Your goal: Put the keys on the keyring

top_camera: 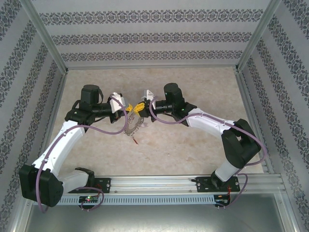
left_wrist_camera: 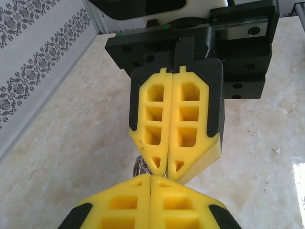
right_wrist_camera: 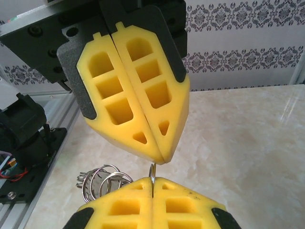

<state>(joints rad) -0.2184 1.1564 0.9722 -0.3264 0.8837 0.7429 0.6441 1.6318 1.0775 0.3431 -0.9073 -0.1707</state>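
Meeting tip to tip above the table (top_camera: 193, 145), the left gripper (top_camera: 130, 108) and right gripper (top_camera: 139, 107) both have their jaws pressed together. The right wrist view shows a thin edge of the keyring (right_wrist_camera: 151, 172) pinched between the right gripper's pads (right_wrist_camera: 186, 210). The overhead view shows its chain running toward the near edge and ending at a red-headed key (top_camera: 135, 140). Whether the left gripper holds anything cannot be told.

top external: high behind the bases, looking down over the table (top_camera: 193, 145) | left wrist: tight, facing right gripper (left_wrist_camera: 167, 174) | right wrist: tight, facing left gripper (right_wrist_camera: 159, 157) | shared: both grippers' tips, keyring (right_wrist_camera: 151, 174)
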